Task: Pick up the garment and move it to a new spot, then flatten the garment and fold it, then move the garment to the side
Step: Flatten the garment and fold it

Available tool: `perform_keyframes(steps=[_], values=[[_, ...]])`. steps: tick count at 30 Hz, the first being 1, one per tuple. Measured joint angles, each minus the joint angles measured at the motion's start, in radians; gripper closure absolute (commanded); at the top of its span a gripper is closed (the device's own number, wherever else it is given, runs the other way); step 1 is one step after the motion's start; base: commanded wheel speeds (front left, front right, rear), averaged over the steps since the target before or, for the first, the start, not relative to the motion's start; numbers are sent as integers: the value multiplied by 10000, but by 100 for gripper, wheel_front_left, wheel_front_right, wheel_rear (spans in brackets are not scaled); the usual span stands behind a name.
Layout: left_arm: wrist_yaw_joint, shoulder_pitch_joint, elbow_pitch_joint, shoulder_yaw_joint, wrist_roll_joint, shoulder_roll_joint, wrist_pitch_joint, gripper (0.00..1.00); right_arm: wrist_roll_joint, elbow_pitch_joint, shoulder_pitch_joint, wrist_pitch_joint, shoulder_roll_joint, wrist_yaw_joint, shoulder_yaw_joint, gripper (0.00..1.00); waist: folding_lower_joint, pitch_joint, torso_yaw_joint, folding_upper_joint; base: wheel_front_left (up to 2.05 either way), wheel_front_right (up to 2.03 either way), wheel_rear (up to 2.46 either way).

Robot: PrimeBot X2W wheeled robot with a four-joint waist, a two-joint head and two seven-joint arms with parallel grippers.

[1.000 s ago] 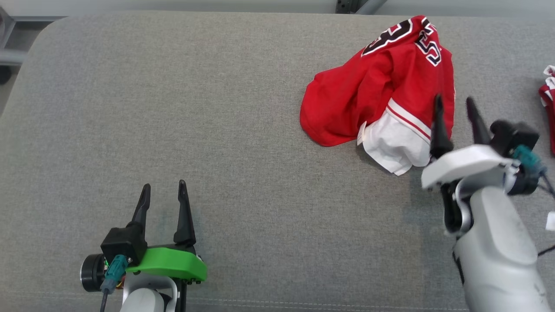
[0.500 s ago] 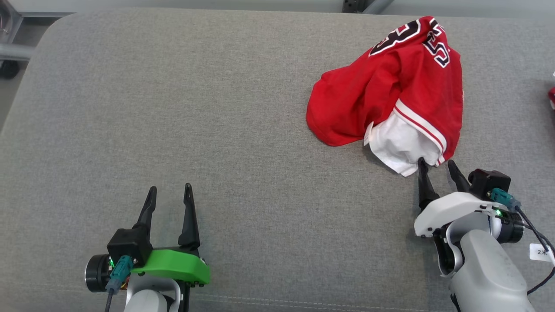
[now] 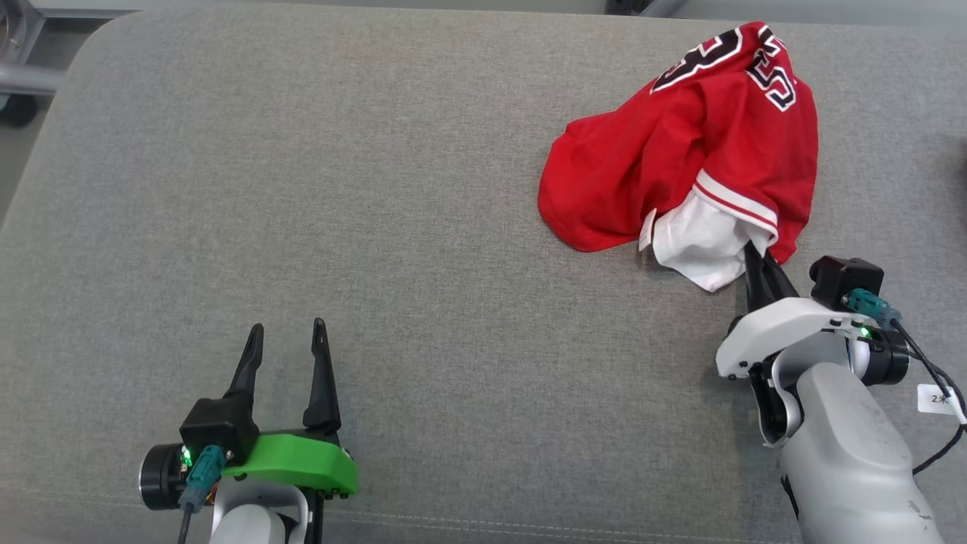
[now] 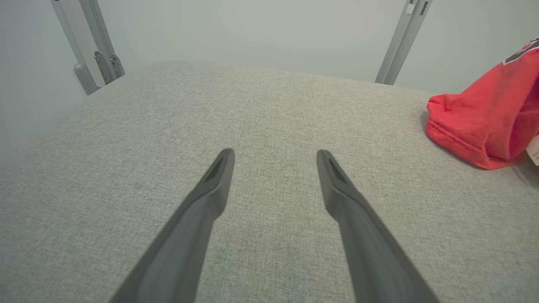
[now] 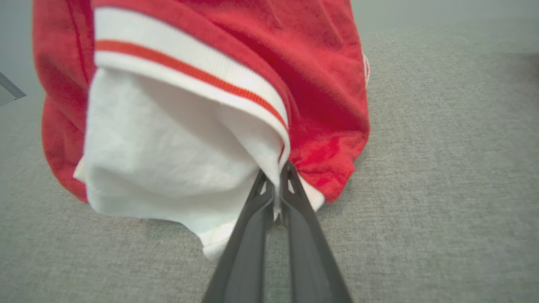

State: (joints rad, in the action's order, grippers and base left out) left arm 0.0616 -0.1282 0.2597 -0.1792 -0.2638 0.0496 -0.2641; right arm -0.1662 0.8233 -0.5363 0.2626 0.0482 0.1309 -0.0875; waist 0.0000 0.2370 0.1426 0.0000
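- Right wrist view is showing my right gripper (image 5: 276, 179) clamping shut on the white hem (image 5: 236, 185) of the crumpled red jersey (image 5: 328, 84)
- I am seeing its bulk lying beyond the pinch, far right on the grey fabric surface (image 3: 340, 189)
- My left gripper (image 3: 287, 336) is idling wide open, well apart

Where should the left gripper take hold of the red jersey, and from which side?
On the jersey, probably the rounded red fold, approached low from the left: it bulges toward the open left gripper. The right gripper is shut on the white cloth.
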Motion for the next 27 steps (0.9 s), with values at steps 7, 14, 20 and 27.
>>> perform_keyframes(steps=[7,14,20,27], values=[[2,54,-25,105,8,0,0,0,-274,-2075,1124,0,6,0,84,100,0,-100,-475,0,0,0,0],[2,147,-69,119,8,-2,0,0,-29,-3593,2520,-58,226,0,-303,100,0,-266,-1093,0,0,0,0],[2,146,-82,111,8,-2,0,0,88,-4195,3042,-855,510,0,-759,100,0,-411,-1421,0,0,0,0],[0,131,-40,115,12,-2,0,0,485,-4077,3115,-1246,844,4,-1436,77,0,-426,-1412,0,0,0,0]])
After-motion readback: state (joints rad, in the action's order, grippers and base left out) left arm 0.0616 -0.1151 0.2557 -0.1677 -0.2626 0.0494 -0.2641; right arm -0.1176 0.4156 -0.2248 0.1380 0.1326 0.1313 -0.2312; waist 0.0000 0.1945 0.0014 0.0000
